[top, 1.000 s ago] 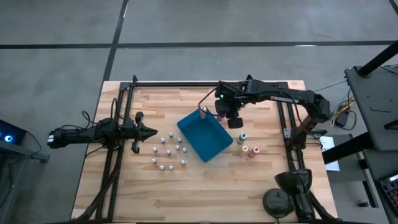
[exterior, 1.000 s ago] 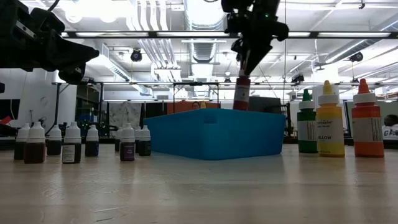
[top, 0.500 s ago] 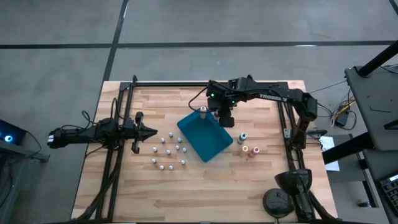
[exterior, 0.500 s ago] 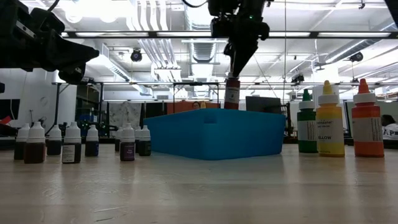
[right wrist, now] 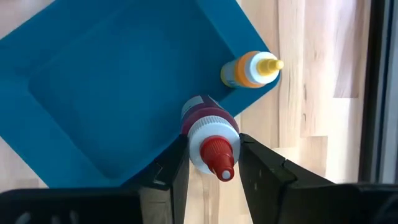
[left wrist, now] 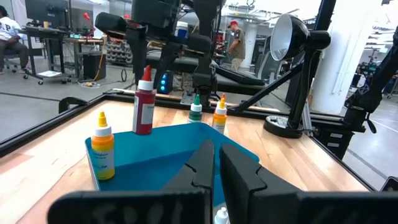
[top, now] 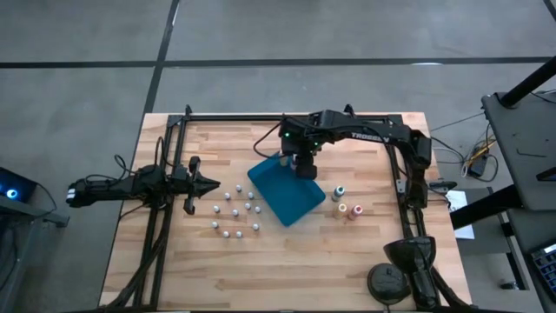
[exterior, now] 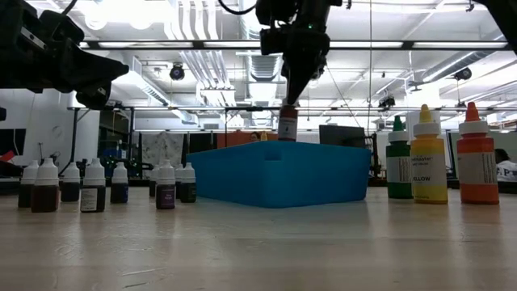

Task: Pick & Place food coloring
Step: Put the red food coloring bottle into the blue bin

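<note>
My right gripper [top: 301,165] hangs over the far edge of the blue tray [top: 276,196], shut on a red-capped food coloring bottle [right wrist: 210,127]. A yellow-topped bottle [right wrist: 249,70] stands at the tray's far corner. Green [exterior: 397,158], yellow [exterior: 428,155] and orange [exterior: 477,153] bottles stand on the table right of the tray. Several small white-topped bottles [top: 234,213] stand on the table left of it. My left gripper [top: 213,183] waits shut and level at the table's left side. My right gripper pinches the red bottle's shoulder [right wrist: 198,134], just below its red cap, between its two fingers [right wrist: 177,163]. The fingers come from above, pointing steeply down. The bottle hangs upright below them [exterior: 287,123], lifted clear above the tray's rim.
A black metal frame [top: 174,174] runs along the table's left, far and right sides. A desk lamp [top: 408,261] stands at the near right corner. Bare wood [top: 261,269] lies between the tray and the near edge.
My right gripper has carried the red bottle toward the table's left edge, from beside the tray's right far side to above the tray's far edge. The bottle has stayed upright and clear of the table.
</note>
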{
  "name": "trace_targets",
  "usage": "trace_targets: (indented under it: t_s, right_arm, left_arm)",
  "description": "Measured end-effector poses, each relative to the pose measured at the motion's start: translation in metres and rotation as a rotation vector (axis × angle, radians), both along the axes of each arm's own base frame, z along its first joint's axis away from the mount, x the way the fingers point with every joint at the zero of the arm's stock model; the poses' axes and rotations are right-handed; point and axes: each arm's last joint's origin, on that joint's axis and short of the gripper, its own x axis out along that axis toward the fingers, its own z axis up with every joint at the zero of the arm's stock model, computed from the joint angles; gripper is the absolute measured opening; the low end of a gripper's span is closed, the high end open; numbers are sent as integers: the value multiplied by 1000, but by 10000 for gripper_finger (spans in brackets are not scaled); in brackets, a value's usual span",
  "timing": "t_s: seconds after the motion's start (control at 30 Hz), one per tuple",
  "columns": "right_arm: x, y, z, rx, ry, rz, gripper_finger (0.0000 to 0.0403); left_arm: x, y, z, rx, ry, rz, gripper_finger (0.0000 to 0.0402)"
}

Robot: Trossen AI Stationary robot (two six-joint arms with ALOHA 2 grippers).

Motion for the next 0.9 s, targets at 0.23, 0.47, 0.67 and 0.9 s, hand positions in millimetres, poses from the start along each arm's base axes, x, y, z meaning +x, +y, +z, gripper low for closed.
trace_targets:
  t_s: [0.23,0.47,0.67,0.9]
  right_arm:
    - [15,-3,-11,5,14,-5,107]
    - [22,-6,-22,9,32,-9,107]
    - [24,-9,-31,7,56,-19,107]
    - [26,-13,-38,7,50,-39,107]
  left_arm:
    - [0,0,0,0,0,0,0]
    - [0,0,0,0,0,0,0]
    - [0,0,0,0,0,0,0]
    - [0,0,0,0,0,0,0]
